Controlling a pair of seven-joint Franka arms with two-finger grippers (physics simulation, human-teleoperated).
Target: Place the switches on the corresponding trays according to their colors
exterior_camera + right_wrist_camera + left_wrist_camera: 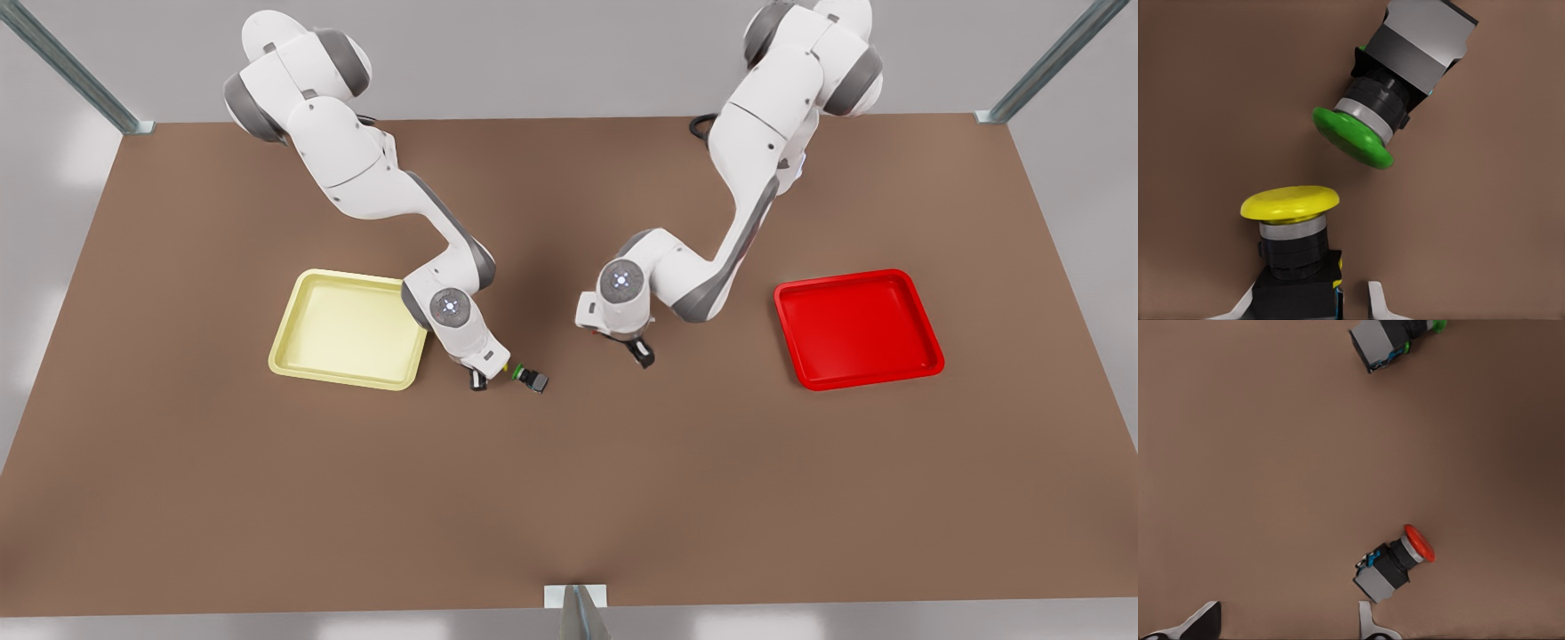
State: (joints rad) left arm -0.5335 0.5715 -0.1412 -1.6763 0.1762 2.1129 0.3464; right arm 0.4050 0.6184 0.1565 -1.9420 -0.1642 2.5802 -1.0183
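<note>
Bench, brown. Nearest: green switch on its side, cap facing the yellow switch, close but apart. Right pincer, low at the yellow tray's corner, fingers apart, straddling the yellow switch's dark body; a gap shows at one finger. Left pincer, near centre, fingers wide apart; red switch lies tipped just beyond one fingertip. Red tray sits well off at the front view's right.

Pale yellow square plastic tray beside right pincer | green-capped dark switch just by it | left pincer mid brown tabletop | bright red square tray apart
</note>
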